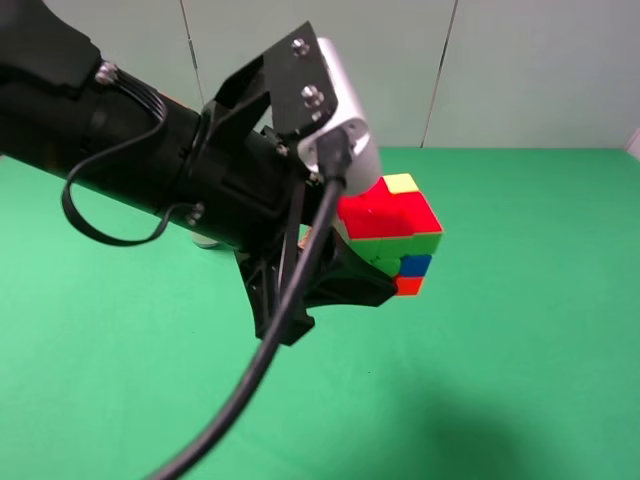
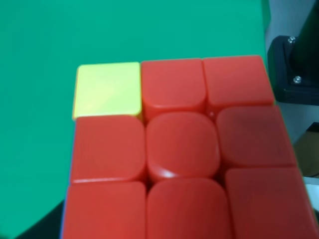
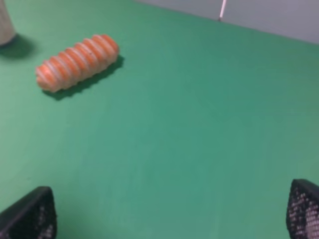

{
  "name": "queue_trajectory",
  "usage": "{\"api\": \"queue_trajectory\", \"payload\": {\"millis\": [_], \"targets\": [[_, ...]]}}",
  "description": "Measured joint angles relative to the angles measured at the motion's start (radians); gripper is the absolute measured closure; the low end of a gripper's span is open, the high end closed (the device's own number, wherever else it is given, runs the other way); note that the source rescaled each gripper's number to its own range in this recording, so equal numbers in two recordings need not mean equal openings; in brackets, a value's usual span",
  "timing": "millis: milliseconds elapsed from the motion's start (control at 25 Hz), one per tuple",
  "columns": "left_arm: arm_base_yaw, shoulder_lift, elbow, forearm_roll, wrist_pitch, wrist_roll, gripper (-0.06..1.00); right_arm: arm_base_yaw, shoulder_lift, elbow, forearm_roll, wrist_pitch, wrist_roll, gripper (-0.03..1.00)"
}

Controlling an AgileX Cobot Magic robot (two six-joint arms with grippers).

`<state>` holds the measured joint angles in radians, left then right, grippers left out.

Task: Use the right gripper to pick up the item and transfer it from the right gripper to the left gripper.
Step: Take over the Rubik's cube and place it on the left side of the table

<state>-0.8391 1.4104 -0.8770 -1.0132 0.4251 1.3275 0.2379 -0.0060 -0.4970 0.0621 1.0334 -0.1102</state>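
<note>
Handover looks done: left hand [image 1: 380, 262] clamps cube [image 1: 395, 235] up in the air, well above worktop [image 1: 520, 330]; only its lower finger shows. The right hand [image 3: 167, 211] is wide, nothing btw fingers. Risk: slick plastic and contact pts mostly hidden, so cube could slip, or a layer twist, and drop. No long axis; red face w/ one yellow corner faces left wrist cam, roughly upward.

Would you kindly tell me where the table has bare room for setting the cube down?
In the high view the table is bare right of the cube and in front of it. The right wrist view shows a wide bare stretch between the roll and the right gripper. Left of the cube it is crowded: the left arm and cable hide the table.
</note>
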Motion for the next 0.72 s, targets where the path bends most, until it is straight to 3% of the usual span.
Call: {"api": "queue_trajectory", "payload": {"millis": [360,720], "targets": [[0.148,-0.005,0.000,0.000,0.084,-0.034,0.94,-0.036,0.000,0.000,0.001,0.000,0.000,-0.03],[0.267,-0.008,0.000,0.001,0.094,-0.060,0.94,-0.036,0.000,0.000,0.001,0.000,-0.001,-0.03]]}}
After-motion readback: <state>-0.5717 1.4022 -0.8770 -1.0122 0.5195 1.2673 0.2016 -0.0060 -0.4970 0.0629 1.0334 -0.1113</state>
